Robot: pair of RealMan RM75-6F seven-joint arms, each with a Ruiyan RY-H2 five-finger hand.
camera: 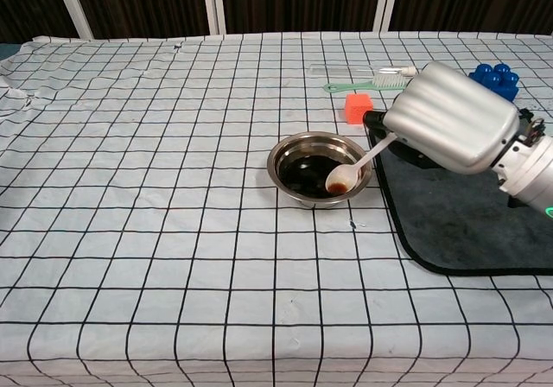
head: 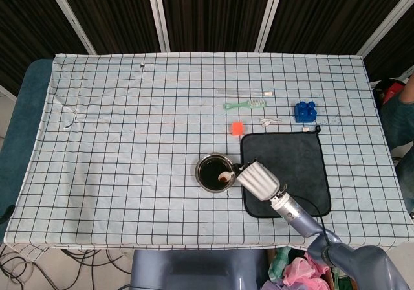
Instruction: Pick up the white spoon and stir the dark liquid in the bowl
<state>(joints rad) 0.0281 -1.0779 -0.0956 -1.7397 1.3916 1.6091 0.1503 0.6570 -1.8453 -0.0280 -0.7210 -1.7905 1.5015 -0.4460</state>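
the robot's shiny grey right hand (camera: 456, 129) holds the thin white plastic spoon (camera: 356, 167) by its handle so the scoop dips into the dark liquid (camera: 313, 174) in the round metal bowl (camera: 289, 188) just to its left, ready for stirring.

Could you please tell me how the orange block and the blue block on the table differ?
The orange block is a plain cube; the blue block has round studs on top. The orange block sits near the bowl; the blue block lies beyond the dark cloth. Neither is touched by the right hand.
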